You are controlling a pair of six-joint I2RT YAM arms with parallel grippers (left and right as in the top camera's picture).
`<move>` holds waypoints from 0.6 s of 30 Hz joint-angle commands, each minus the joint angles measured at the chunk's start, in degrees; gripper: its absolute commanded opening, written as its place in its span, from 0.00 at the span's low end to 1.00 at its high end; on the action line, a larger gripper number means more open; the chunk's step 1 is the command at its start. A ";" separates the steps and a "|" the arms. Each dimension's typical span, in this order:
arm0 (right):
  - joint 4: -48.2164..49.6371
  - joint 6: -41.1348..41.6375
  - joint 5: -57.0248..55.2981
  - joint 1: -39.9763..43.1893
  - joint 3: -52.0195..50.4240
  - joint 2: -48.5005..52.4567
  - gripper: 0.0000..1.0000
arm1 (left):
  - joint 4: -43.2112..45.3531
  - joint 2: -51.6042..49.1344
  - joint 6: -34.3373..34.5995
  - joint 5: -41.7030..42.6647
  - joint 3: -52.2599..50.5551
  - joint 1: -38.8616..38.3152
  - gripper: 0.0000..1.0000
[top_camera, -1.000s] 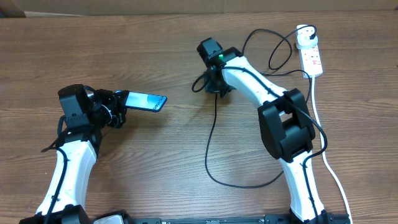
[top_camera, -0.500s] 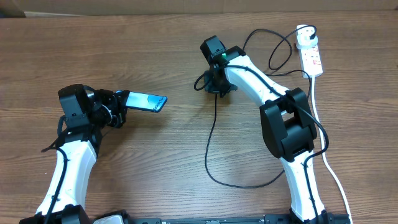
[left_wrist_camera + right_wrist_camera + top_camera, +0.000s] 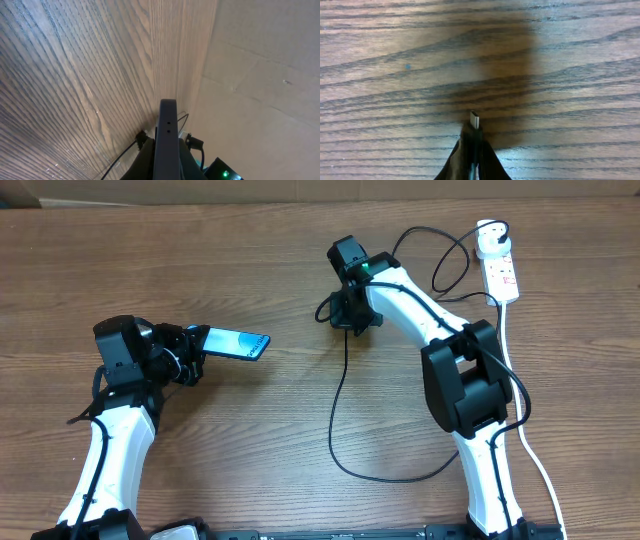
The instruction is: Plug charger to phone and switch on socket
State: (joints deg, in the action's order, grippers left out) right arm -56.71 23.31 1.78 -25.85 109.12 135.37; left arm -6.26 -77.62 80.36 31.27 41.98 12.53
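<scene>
My left gripper (image 3: 200, 343) is shut on the phone (image 3: 238, 343) and holds it above the table on the left, its light-blue screen showing overhead. In the left wrist view the phone (image 3: 166, 137) stands edge-on between my fingers. My right gripper (image 3: 347, 320) is shut on the charger's connector end; the metal tip (image 3: 475, 120) sticks out past my fingers (image 3: 489, 155) just above the wood. The black cable (image 3: 338, 410) loops down the table and runs back up to the plug in the white socket (image 3: 499, 268) at the far right.
The socket's thick white cord (image 3: 520, 430) runs down the right side of the table. A cardboard-coloured wall (image 3: 300, 188) lines the far edge. The black cable forms a wide loop near the front middle.
My right gripper has tilted slightly and closed on the charger connector. The left arm and phone have not moved.
</scene>
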 commanded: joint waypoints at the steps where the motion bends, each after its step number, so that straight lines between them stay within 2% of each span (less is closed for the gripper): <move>1: -1.51 -1.01 5.09 1.18 -0.81 1.01 0.04 | 0.26 0.07 -1.11 2.14 1.57 0.35 0.05; 5: -3.30 -8.79 13.75 2.93 0.90 -0.57 0.04 | 0.31 0.07 -1.09 3.17 1.57 0.35 0.04; 9: -7.93 -23.43 32.37 5.75 1.33 -4.24 0.04 | 1.90 0.07 -1.11 6.45 1.57 0.37 0.04; 12: -12.83 -30.36 41.88 7.98 1.33 -6.97 0.04 | 4.70 0.07 -1.11 9.68 1.57 0.37 0.04; 18: -22.95 -41.20 52.41 10.38 1.33 -11.78 0.04 | 8.52 0.07 -1.14 15.72 1.57 0.37 0.04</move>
State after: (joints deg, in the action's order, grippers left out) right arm -77.67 -8.34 44.07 -15.84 109.23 128.62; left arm 1.10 -77.65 80.27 40.75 41.98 12.53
